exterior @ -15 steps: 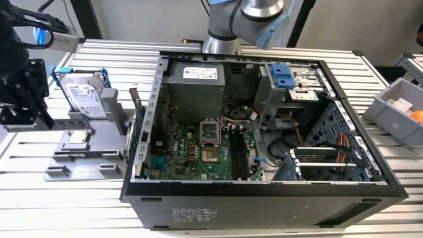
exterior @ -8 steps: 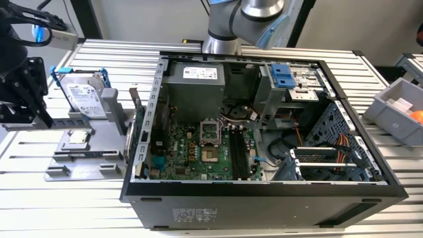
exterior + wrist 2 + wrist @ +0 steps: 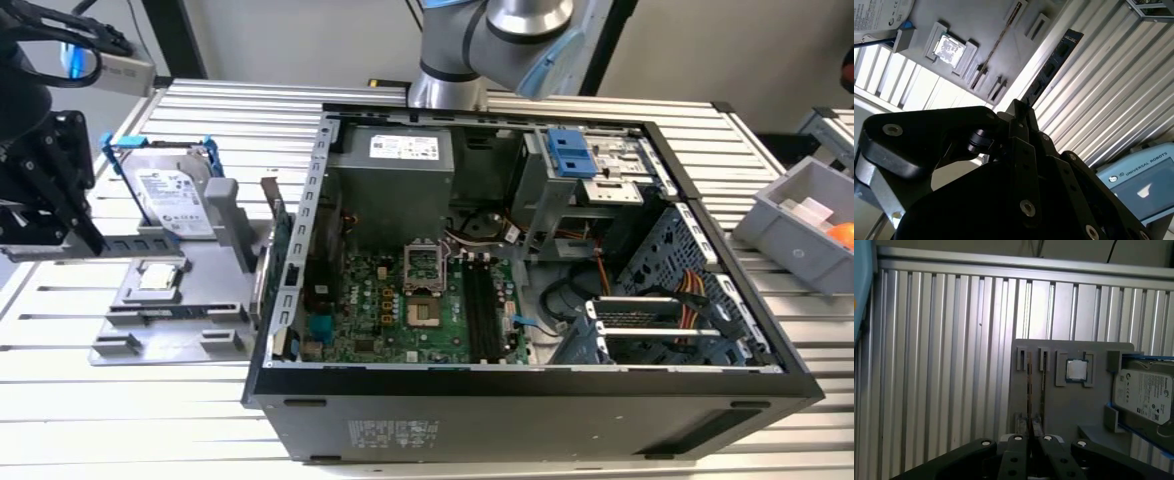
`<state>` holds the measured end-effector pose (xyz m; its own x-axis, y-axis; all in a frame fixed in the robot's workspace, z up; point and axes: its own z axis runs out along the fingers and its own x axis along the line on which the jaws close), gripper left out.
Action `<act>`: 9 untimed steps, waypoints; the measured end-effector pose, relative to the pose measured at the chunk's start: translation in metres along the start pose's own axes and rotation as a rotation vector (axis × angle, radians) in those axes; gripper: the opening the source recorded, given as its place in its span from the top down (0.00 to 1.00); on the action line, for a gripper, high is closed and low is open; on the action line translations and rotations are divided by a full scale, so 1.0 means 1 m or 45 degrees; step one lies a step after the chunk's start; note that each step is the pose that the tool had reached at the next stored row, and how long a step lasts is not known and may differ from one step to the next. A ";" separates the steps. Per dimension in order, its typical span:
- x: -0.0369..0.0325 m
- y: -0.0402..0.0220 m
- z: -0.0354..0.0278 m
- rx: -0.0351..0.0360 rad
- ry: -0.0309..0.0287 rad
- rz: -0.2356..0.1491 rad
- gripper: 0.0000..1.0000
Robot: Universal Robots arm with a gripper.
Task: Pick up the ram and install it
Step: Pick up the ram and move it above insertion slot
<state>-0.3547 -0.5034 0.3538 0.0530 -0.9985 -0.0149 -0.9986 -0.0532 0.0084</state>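
Firmly clenched claw (image 3: 1020, 107), gripping the ram (image 3: 1054, 62) near its middle, its long axis level and crosswise to the fingers.

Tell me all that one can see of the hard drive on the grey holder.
The hard drive is a flat silver metal box with a white label on its broad face, set in a blue plastic frame. It rests slanted, label side up, at one end of the grey holder, between the holder's grey posts, at the exterior view's left of the open computer case. Nothing else touches it.
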 end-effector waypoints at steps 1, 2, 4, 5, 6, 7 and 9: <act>0.0000 0.0000 -0.0004 0.0000 0.0000 0.000 1.00; 0.0000 0.0000 -0.0008 0.0000 0.0000 0.000 1.00; 0.0000 0.0000 -0.0016 0.0000 0.0000 0.000 1.00; 0.0000 0.0000 -0.0019 0.0001 -0.0001 0.000 1.00; 0.0000 0.0000 -0.0023 0.0000 0.0000 0.000 1.00; -0.0001 0.0000 -0.0027 0.0000 0.0000 0.000 1.00; -0.0001 0.0000 -0.0035 0.0000 0.0000 0.000 1.00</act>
<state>-0.3547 -0.5033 0.3573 0.0531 -0.9985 -0.0149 -0.9985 -0.0532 0.0084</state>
